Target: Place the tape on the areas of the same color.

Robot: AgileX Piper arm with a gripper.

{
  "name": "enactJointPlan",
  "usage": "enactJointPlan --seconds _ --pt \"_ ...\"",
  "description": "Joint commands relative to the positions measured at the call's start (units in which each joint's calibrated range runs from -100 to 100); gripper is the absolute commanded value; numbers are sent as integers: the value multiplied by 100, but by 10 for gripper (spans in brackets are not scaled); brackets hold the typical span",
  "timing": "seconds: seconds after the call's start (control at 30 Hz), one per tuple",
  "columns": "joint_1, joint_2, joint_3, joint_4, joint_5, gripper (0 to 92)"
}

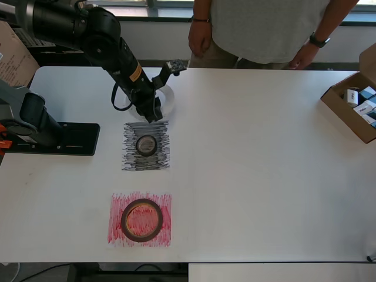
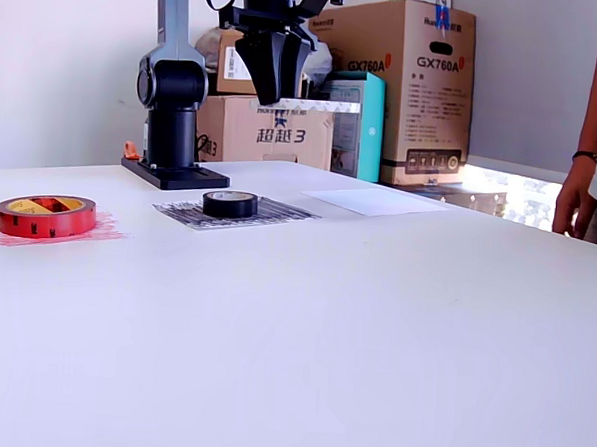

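The gripper (image 2: 270,90) fingers clamp the white tape (image 2: 307,105) aloft, carrying it toward the white paper beyond the black patch (image 1: 146,146).

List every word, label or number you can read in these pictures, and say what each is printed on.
"GX760A": large cardboard box behind the table, on two faces.
"超越3": lower cardboard box behind the arm.
Small print on both boxes: too blurred to read.
Yellow label on the arm: too small to read.
Small packages in the open box at the table edge: print unreadable.
Tape rolls: no legible text.
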Motion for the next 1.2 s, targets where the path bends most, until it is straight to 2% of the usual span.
enactJointPlan --seconds 0.0,0.3,0.6,0.7,1.0,1.17 --pt "-31 -19 -350 -38 -60 0" --pt "88 74 -1141 -38 -68 0" --pt "1027 186 -695 -114 177 0" --pt "1256 533 -668 -445 521 0" --pt "1872 1945 -750 -776 1094 0" --pt "2171 2441 -714 -810 1151 0"
